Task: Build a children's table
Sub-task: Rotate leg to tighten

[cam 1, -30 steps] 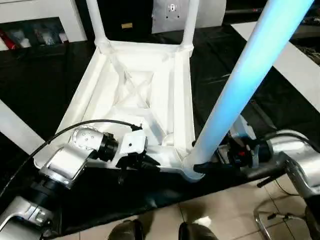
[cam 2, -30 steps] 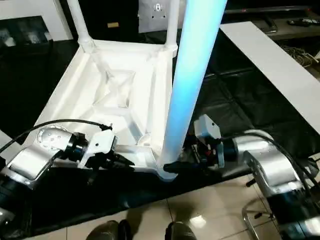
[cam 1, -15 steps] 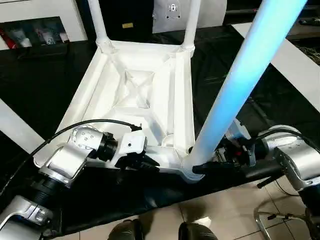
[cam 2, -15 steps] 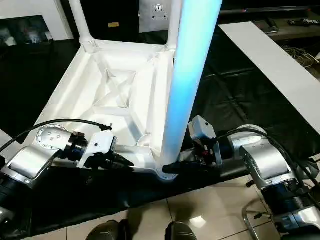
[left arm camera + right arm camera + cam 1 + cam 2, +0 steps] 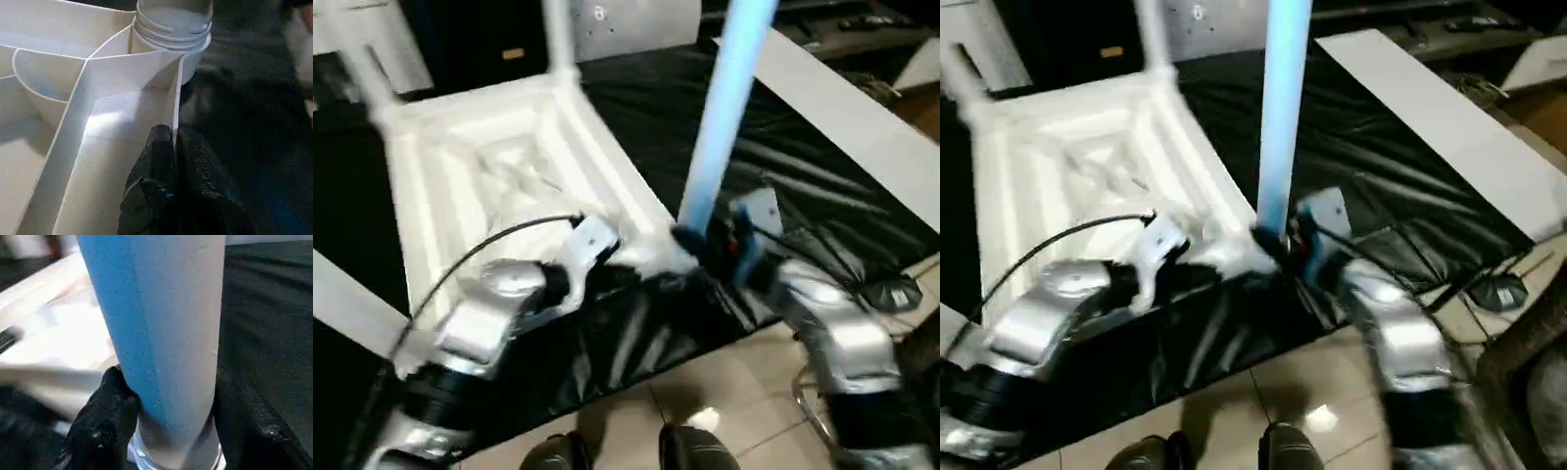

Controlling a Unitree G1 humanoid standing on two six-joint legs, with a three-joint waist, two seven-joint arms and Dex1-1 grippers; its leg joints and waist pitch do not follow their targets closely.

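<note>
While upturned tabletop (image 5: 499, 166) lies ribbed, leg (image 5: 161, 333) in corner socket (image 5: 171, 36), right hand (image 5: 171, 431) gripping it, left hand (image 5: 172, 161) pinching rim

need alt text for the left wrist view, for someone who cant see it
The left end effector, its black fingers shut, pinches a thin white rib of the upside-down table top. Beyond it, a white leg stands in a round corner socket, with black cloth alongside.

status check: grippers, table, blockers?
Left gripper pinched shut on tabletop's rim wall. Right gripper clamped around near leg, upright in its corner socket. Nothing obstructing.
</note>
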